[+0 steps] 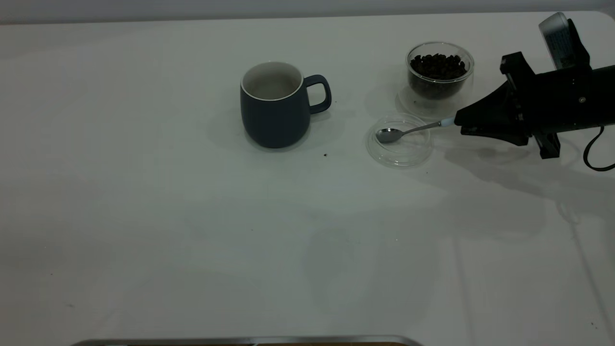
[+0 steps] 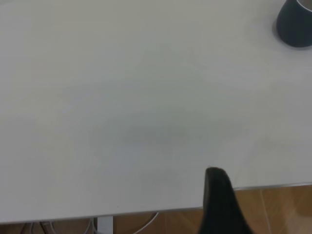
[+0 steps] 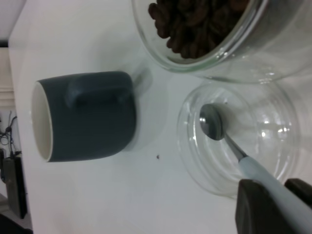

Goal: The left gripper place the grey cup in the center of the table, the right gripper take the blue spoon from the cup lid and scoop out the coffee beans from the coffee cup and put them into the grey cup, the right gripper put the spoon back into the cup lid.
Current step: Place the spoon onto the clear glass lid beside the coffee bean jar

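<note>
Right now the right tool (image 1: pixel 462 124) reaches in low from the right side of the bench (image 1: pixel 144 216), its two dark fingers (image 3: pixel 256 207) closed narrowly on the pale blue handle end of the blue spoon (image 1: pixel 408 131). In the right wrist view the handle runs between the fingers and out past their tips. The spoon slopes down from the grip, and its shiny bowl sits over the inside of the cup lid (image 1: pixel 400 140), near the lid's left part in the exterior view; whether the bowl touches the glass cannot be told.

The lid lies flat on the bench. Just behind it, nearly touching its far rim, stands the coffee cup (image 1: pixel 440 71), upright, with the coffee beans (image 1: pixel 438 65) heaped inside close to its rim.

Farther left, well apart from the lid, the grey cup (image 1: pixel 276 105) stands upright near the middle of the bench, handle pointing right toward the glass pieces and its white inside showing. A tiny dark speck (image 1: pixel 325 154) lies on the bench between the mug and the lid.

The left tool (image 2: pixel 222 204) hangs at the bench's near-left edge, far from the mug; only one dark finger shows in its wrist view, but it stands open.
</note>
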Tool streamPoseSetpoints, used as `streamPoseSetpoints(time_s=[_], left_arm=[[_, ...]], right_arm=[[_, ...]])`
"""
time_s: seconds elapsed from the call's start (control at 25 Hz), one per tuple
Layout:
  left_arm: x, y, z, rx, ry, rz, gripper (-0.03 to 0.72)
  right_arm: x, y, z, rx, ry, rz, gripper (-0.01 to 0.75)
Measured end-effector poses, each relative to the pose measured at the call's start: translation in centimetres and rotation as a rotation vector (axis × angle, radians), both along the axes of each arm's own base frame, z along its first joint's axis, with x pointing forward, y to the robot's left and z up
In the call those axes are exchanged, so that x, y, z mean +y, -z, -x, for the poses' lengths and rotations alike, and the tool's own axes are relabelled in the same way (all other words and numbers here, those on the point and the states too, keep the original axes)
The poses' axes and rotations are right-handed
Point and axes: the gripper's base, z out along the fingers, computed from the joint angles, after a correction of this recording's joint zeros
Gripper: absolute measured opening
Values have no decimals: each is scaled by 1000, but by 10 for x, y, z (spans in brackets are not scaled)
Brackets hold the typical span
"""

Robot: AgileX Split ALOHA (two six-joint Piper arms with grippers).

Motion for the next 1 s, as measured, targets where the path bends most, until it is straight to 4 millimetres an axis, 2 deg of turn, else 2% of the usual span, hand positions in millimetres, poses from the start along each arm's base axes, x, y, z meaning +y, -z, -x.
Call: streamPoseSetpoints(time_s=[0.12,0.32,0.44,0.52,0.8,0.92,1.0], left_arm=[[0,0,0,0,4,-4,517],[0,0,0,0,4,-4,517],[0,0,0,0,4,-4,517],[0,0,0,0,4,-4,517],[0,0,0,0,4,-4,517],[0,0,0,0,4,-4,517],[0,0,0,0,4,-4,517]], right_arm=[[0,1,0,-8,-7,9,309],[0,1,0,-5,-5,9,599],[-1,1,0,2,0,17,696],[-2,2,0,15,8,26,716],[-8,10,7,161,36,110,715],[-12,2,8,203,17,180,710],[-16,-14,6,202,-3,241,708]])
